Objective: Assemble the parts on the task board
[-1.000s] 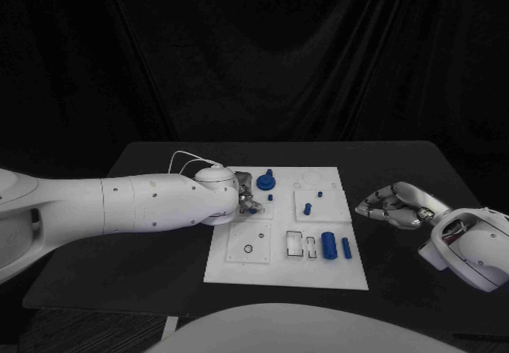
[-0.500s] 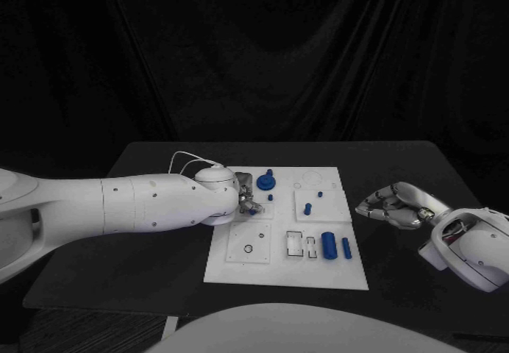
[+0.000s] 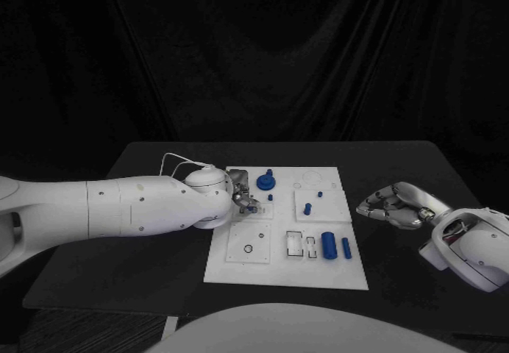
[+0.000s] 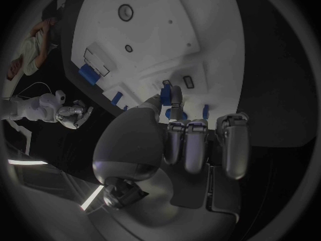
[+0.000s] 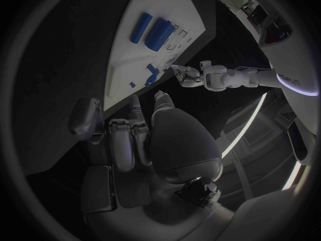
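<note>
Left hand (image 3: pixel 244 198) is hovering over the task board (image 3: pixel 286 273) near its left edge, apparently pinching a small blue part (image 4: pixel 175 114); right hand (image 3: pixel 390 207), curled and holding nothing, is waiting well off the board's right side.

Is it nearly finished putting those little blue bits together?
Not by the look of it. A few blue pieces stand in the task board, two cylinders lie loose, and the left hand works over the board. The right hand waits beside it.
</note>
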